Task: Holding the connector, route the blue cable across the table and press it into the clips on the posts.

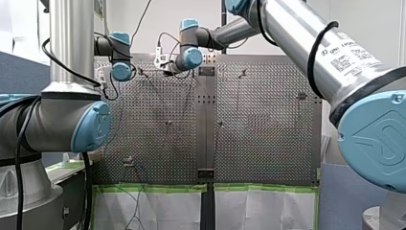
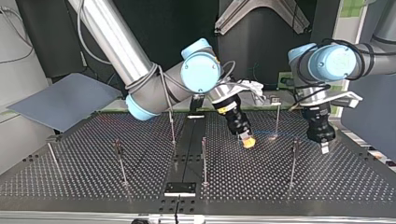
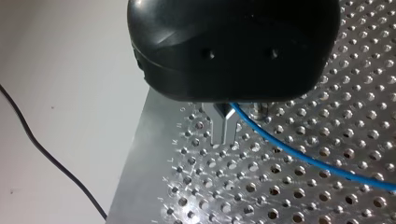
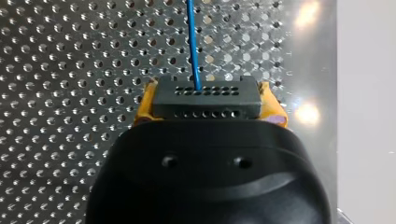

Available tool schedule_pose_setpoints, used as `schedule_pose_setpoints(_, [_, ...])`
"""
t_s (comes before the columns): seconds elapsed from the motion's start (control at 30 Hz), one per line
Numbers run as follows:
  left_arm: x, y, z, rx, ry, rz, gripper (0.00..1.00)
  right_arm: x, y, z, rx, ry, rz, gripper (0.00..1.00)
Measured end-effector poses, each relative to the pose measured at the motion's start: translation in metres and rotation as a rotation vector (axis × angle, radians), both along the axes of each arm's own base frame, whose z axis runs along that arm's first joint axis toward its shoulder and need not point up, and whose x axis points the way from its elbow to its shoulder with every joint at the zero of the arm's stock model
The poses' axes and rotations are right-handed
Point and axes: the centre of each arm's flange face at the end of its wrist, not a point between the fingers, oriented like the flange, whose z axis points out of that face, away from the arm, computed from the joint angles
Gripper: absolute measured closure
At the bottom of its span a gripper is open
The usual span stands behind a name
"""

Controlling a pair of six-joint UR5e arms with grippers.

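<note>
My right tool (image 2: 248, 141) is clenched on the connector (image 4: 208, 98), and the cable (image 3: 299, 156) runs from it over the counter (image 2: 93, 158) to my left tool (image 3: 223, 127), which seems closed on it, with one post (image 2: 278, 119) standing between both tools.

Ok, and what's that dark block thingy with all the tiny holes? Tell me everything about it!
The connector is a small dark grey block that looks like plastic, with rows of tiny round holes on two faces. It sits level, squeezed between the yellow pads of my right end effector, over the perforated table. The blue cable comes straight out of one hole and runs away across the table.
</note>
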Motion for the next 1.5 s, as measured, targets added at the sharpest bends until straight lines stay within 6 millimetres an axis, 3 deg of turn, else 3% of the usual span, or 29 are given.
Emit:
schedule_pose_setpoints(0.2, [0.01, 0.007, -0.012, -0.005, 0.014, 0.002, 1.0, 0.002, -0.003, -0.006, 0.002, 0.003, 0.002, 1.0])
schedule_pose_setpoints(0.5, [0.023, 0.016, -0.005, -0.039, -0.035, -0.015, 1.0, 0.001, -0.012, 0.011, -0.019, -0.026, -0.001, 1.0])
schedule_pose_setpoints(0.9, [0.063, 0.019, -0.013, -0.066, -0.051, -0.062, 1.0, -0.006, -0.029, 0.014, -0.025, -0.033, -0.024, 1.0])
schedule_pose_setpoints(1.13, [0.083, 0.028, -0.027, -0.09, -0.061, -0.072, 1.0, -0.012, -0.044, 0.013, -0.03, -0.039, -0.047, 1.0])
schedule_pose_setpoints(1.5, [0.087, 0.041, -0.033, -0.097, -0.055, -0.066, 1.0, -0.017, -0.053, 0.014, -0.037, -0.047, -0.055, 1.0])
